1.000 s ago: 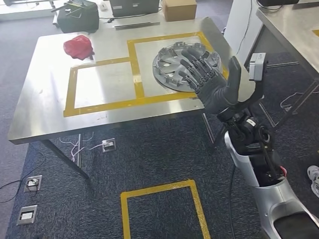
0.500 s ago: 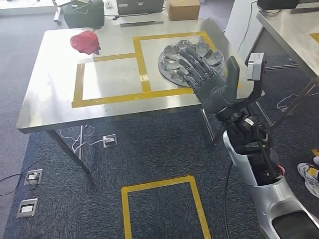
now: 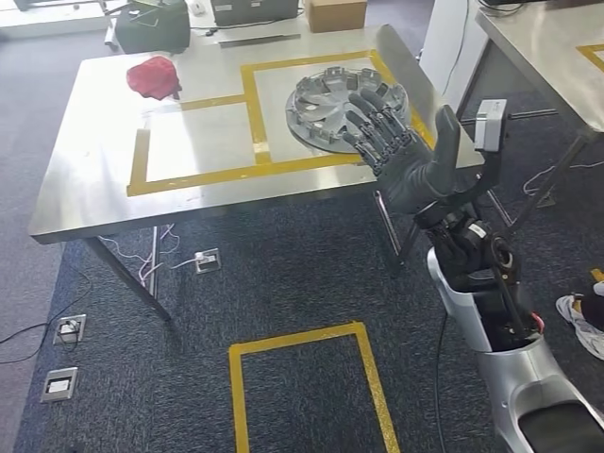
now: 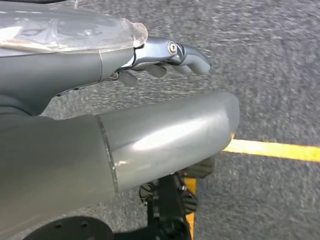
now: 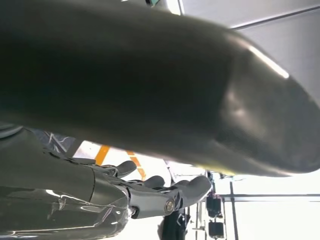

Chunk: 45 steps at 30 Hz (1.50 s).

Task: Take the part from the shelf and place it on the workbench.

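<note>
- Head view: the part [image 3: 346, 108], a round grey metal disc with spoke-like cutouts, lies flat on the steel table [image 3: 85, 179], inside the right-hand box of the yellow tape outline [image 3: 257, 123]. The right robot hand [image 3: 406, 156] is raised in front of the table's near edge, palm open, fingers spread and pointing up toward the disc, thumb standing apart; it holds nothing. A red cloth [image 3: 152, 75] lies on the far left of the table, well apart from the part. A yellow tape square [image 3: 306, 377] marks the dark carpet below.
- Left wrist view: the left robot hand [image 4: 166, 52] hangs over grey carpet with a yellow line [image 4: 275, 149] on it; its fingers lie fairly straight and grip nothing.
- Right wrist view: the right robot hand's dark thumb [image 5: 170, 95] looms large, the fingers [image 5: 166, 192] extended and empty.
</note>
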Each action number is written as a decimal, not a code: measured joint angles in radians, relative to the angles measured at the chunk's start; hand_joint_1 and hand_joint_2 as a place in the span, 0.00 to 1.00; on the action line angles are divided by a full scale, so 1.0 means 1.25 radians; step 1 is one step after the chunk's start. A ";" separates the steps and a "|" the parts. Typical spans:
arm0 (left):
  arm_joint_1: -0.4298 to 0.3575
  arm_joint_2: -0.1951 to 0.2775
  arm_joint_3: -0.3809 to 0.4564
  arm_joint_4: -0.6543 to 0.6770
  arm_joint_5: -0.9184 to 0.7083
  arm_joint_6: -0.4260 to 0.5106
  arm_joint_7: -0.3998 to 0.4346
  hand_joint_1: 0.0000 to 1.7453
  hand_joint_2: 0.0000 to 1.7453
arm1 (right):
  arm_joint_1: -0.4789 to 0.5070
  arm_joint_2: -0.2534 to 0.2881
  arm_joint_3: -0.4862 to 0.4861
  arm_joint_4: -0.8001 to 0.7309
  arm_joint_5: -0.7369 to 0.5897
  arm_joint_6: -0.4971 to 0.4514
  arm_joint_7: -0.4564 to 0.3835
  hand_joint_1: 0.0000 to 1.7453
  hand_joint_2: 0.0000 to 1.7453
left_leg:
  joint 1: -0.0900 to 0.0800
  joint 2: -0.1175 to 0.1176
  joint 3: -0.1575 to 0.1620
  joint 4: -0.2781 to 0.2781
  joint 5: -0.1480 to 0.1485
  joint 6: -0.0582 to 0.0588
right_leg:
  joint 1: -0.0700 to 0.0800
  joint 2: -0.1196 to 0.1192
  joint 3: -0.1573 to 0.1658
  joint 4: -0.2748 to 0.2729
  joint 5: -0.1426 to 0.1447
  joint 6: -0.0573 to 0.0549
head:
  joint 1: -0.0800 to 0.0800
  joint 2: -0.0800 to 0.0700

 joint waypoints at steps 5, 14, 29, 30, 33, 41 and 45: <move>0.004 -0.002 0.000 0.001 0.000 0.003 0.000 0.00 0.00 | 0.004 0.000 0.000 0.002 0.013 -0.005 0.000 0.00 0.00 | 0.000 0.000 0.010 0.084 -0.021 0.000 | 0.002 0.000 -0.045 0.005 0.030 -0.002 | -0.017 0.000; 0.003 -0.001 0.000 0.002 0.000 0.011 0.000 0.00 0.00 | -0.001 0.000 -0.012 0.003 0.024 -0.020 0.000 0.00 0.00 | -0.002 0.004 0.123 -0.131 0.039 0.044 | 0.003 0.002 -0.095 0.070 0.004 0.033 | -0.014 0.000; 0.003 0.005 0.000 0.002 0.015 0.009 0.000 0.00 0.00 | -0.022 0.000 -0.008 0.028 0.025 -0.014 -0.025 0.00 0.00 | -0.002 0.002 0.032 -0.079 0.061 0.009 | 0.002 0.001 0.014 -0.004 -0.008 0.002 | 0.007 0.000; 0.003 0.006 0.000 0.002 0.018 0.009 0.000 0.00 0.00 | -0.025 0.000 -0.007 0.032 0.025 -0.010 -0.029 0.00 0.00 | -0.001 0.001 0.012 -0.033 0.023 0.006 | 0.000 -0.001 0.005 -0.005 0.000 -0.001 | 0.001 0.000; 0.004 0.007 0.000 0.002 0.023 0.009 0.000 0.00 0.00 | -0.028 0.001 -0.005 0.048 0.026 0.002 -0.043 0.00 0.00 | 0.000 0.001 -0.036 0.118 -0.053 -0.002 | 0.001 -0.002 -0.026 -0.003 0.022 -0.005 | -0.014 0.000; 0.002 0.012 0.000 0.002 0.028 0.010 0.000 0.00 0.00 | -0.041 0.002 0.001 0.078 0.028 0.019 -0.058 0.00 0.00 | -0.006 0.000 0.132 -0.124 0.022 0.022 | 0.005 -0.002 -0.070 0.011 0.059 0.019 | -0.016 0.000; 0.004 0.012 0.000 0.002 0.032 0.011 0.000 0.00 0.00 | -0.045 0.002 0.002 0.091 0.028 0.023 -0.060 0.00 0.00 | 0.000 0.003 0.110 -0.129 0.046 0.042 | 0.001 0.002 -0.104 0.090 -0.012 0.034 | -0.011 0.000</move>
